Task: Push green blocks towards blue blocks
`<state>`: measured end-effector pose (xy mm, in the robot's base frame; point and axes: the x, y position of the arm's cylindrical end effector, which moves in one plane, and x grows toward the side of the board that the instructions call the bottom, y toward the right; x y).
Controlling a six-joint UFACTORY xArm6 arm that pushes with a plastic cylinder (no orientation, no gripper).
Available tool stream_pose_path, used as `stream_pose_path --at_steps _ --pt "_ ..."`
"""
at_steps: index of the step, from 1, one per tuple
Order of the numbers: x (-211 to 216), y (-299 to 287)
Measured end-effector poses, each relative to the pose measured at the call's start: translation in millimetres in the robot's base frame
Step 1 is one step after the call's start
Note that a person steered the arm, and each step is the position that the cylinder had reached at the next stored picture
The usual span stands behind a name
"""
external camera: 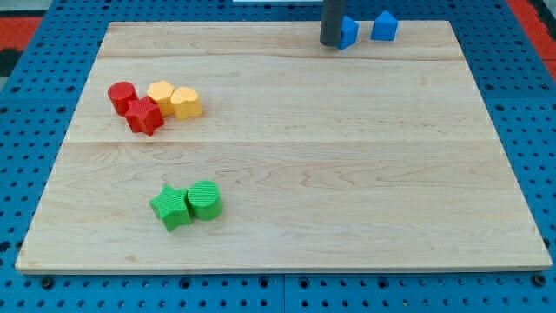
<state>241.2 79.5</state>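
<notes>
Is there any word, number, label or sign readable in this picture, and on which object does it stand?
None: no text, number or logo shows anywhere.
The wooden board is plain.
The green blocks, blue blocks, red blocks and yellow blocks are unmarked.
My tip carries no marking.

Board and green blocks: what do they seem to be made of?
Board: looks like pale unpainted wood, with grain lines and plank seams showing, matte. Green star block and green cylinder block: solid, evenly coloured, faint sheen; painted wood or plastic, cannot tell which. My tip sits far off, beside the blue blocks.
</notes>
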Motion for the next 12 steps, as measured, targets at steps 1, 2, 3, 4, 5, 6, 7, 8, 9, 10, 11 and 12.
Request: stream_pose_path --at_steps 1,2,3,4,5,6,7,8,9,10,11,12 --pt "78.0 6.0" --pt "179.4 0.5" --pt "285.9 -28.1" --pt "377.3 -80.6" --pt "375.2 -171.1" --pt "331.3 -257.7" --pt "325.3 -277.6" --pt "326.5 -248.4" --pt "305.0 -230.0" --pt "286.9 -201.9" --pt "271.7 -171.2" --pt "252.0 -137.6"
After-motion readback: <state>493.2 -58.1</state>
